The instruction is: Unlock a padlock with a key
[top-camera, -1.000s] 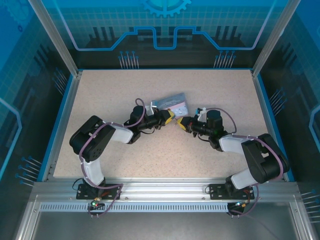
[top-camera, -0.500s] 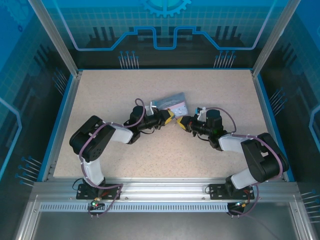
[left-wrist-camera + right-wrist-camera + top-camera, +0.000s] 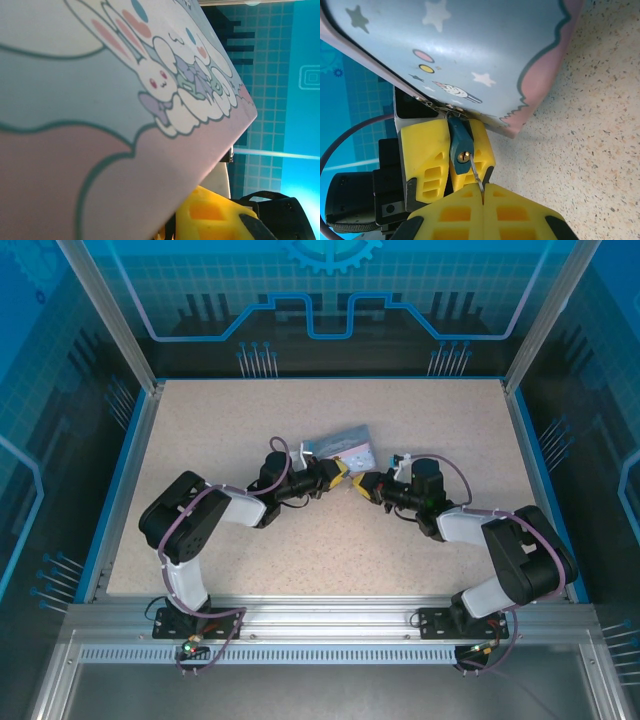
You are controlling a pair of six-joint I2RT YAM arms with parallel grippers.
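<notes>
The padlock (image 3: 461,149) is small and dark teal and hangs from the hasp of a pastel cartoon tin (image 3: 470,55). My left gripper (image 3: 340,478) is shut on it, with a yellow finger (image 3: 425,155) on either side of its body. My right gripper (image 3: 483,192) is shut on the key (image 3: 476,175). The thin metal blade sticks out of its closed fingers, and its tip sits at the brass keyhole on the padlock's end face. In the top view my right gripper (image 3: 365,483) faces the left one, nearly tip to tip.
The tin (image 3: 340,445) lies mid-table just behind both grippers, its lid (image 3: 100,125) very close to the left wrist camera. A speckled tabletop (image 3: 600,125) lies to the right of the grippers. Blue enclosure walls (image 3: 560,360) ring the table.
My right gripper has edged slightly left, closing the gap to the left gripper. The left arm and the tin have not moved.
</notes>
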